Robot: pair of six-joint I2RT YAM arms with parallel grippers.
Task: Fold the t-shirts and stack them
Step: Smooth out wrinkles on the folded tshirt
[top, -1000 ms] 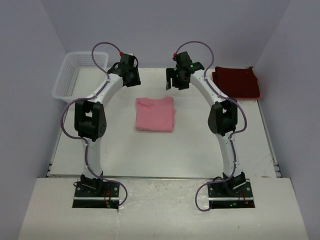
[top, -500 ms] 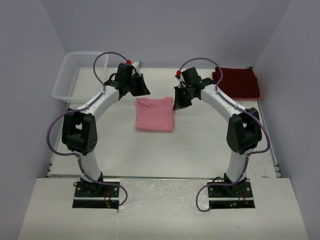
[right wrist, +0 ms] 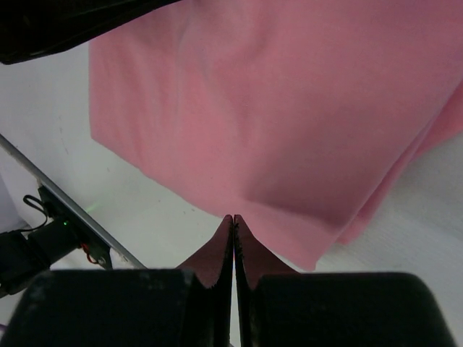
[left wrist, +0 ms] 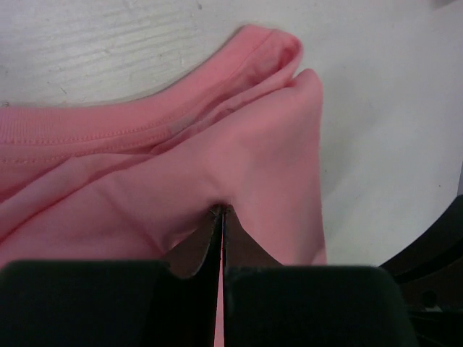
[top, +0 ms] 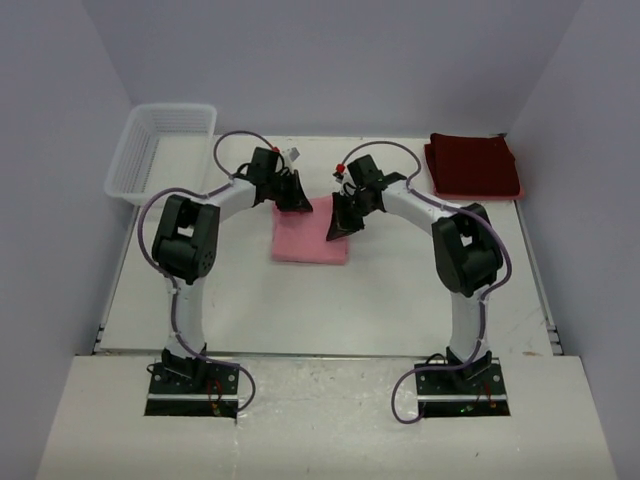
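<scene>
Top external, then each wrist: two t-shirts, one basket, two pincers.
Top external: one pink t-shirt [top: 308,240], folded, lies mid-surface [top: 300,310]. One maroon t-shirt [top: 475,165], folded, lies at the far right corner, well apart. One white lattice basket [top: 125,175] stands at the far left corner. The left pincer [top: 297,200] sits at the pink t-shirt's far left edge, and the right pincer [top: 340,225] covers its far right corner. Left wrist: left pincer [left wrist: 219,210] clenched, with pink t-shirt [left wrist: 253,159] cloth puckered at its tips beside the ribbed collar. Right wrist: right pincer [right wrist: 233,217] clenched empty above the pink t-shirt [right wrist: 289,108] at its near edge, bare surface [right wrist: 145,217] to either side.
</scene>
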